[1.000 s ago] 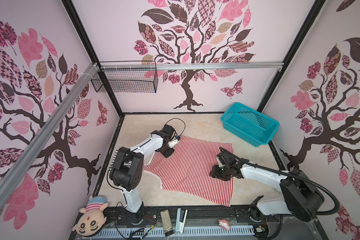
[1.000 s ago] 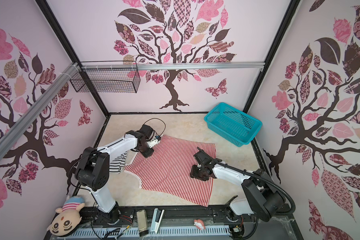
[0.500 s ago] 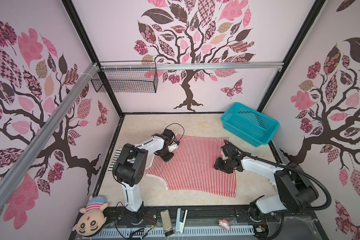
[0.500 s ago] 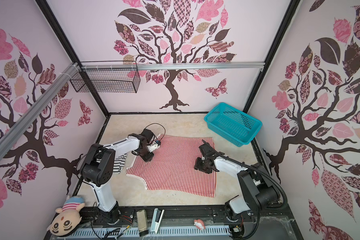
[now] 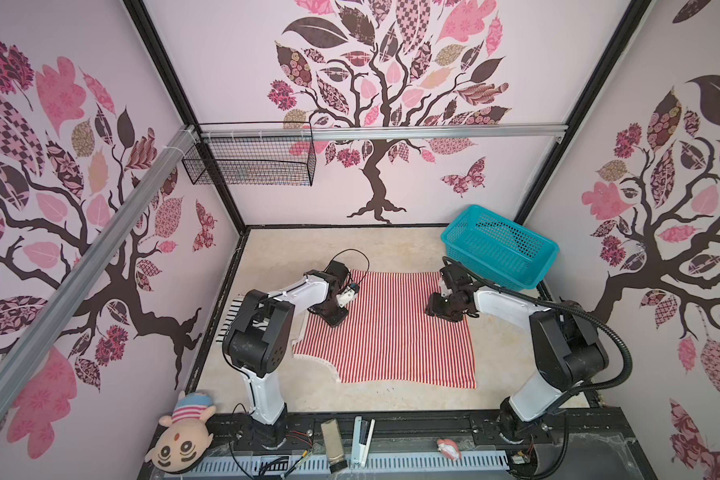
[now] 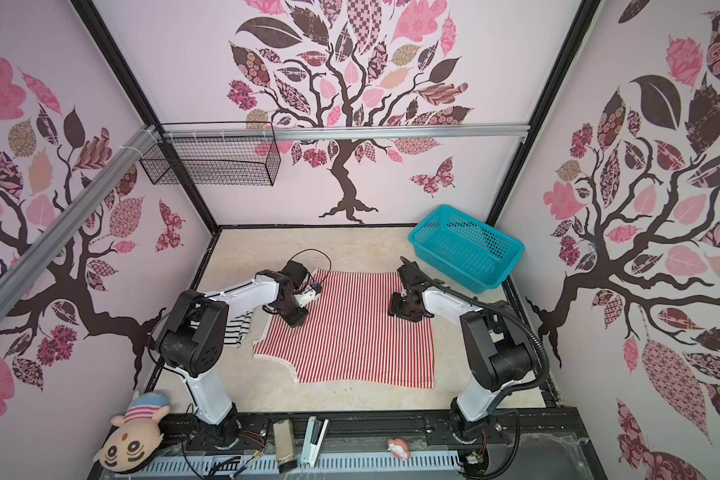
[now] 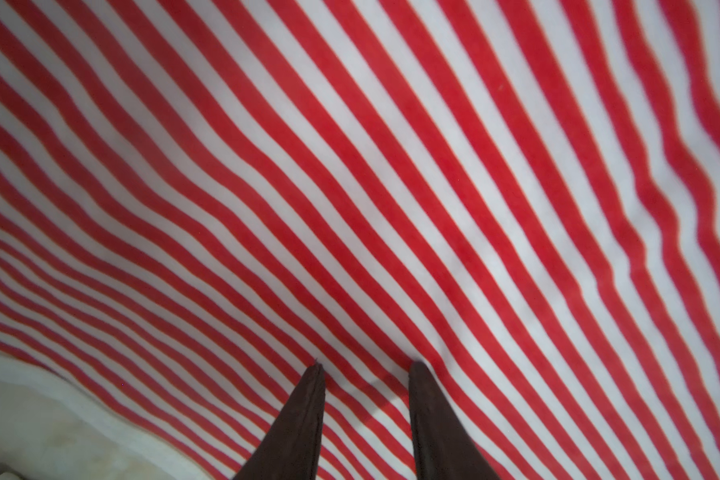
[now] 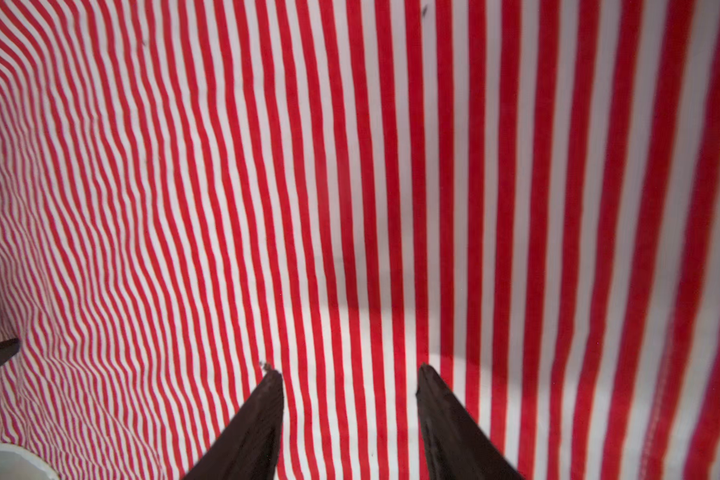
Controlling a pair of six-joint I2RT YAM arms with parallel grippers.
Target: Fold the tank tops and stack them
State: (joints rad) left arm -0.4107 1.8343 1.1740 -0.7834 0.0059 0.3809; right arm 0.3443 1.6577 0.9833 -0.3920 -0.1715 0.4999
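**Both pincers released on the red-and-white tank top (image 5: 391, 332)**

I see it lying flat in the middle of the desk (image 5: 391, 249). The left pincer (image 7: 364, 368) stands released, its tips touching the cloth near the top's left edge. The right pincer (image 8: 346, 372) is released too, tips on the cloth near its right edge. The black-and-white tank top (image 6: 238, 328) lies folded just beside it on the left, partly hidden by the left arm (image 6: 233, 297).

We see pale pink walls (image 5: 233, 104) covered with tree-and-leaf decals (image 5: 377, 183), black corner posts (image 5: 161, 62), a silver rail (image 5: 433, 132) carrying a black wire basket (image 5: 250, 166), a teal plastic basket (image 5: 495, 272) in the far right corner, and a mottled beige floor (image 5: 350, 245), evenly lit.
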